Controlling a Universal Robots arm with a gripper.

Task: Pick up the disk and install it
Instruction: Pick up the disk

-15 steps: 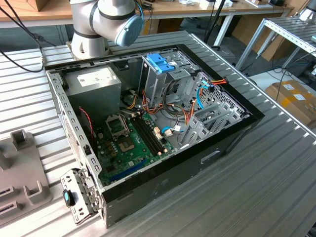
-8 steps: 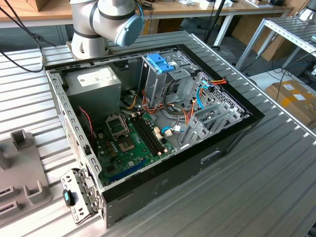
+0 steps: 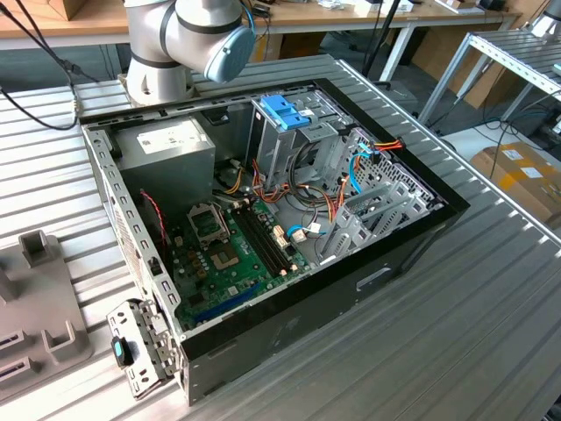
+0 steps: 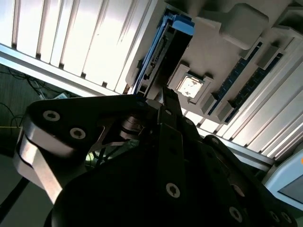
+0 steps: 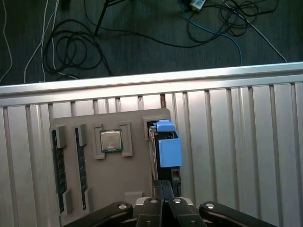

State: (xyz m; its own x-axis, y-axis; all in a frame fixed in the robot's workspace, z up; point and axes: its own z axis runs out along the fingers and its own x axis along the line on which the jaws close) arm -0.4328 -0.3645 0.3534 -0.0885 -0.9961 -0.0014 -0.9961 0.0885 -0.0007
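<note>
While in holder (image 5: 113,177), disk (image 5: 169,150) at gripper (image 5: 164,185)

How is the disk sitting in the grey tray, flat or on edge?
On edge: in both wrist views the disk stands in a slot of the grey tray, narrow side showing.

Robotics lab: arm (image 3: 188,35), open computer case (image 3: 333,307), workbenches (image 3: 307,17).

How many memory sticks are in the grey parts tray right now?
2. Both stand in slots of the grey tray: one stick at the edge farthest from the disk, the other stick between it and the processor chip. None looks hidden.
</note>
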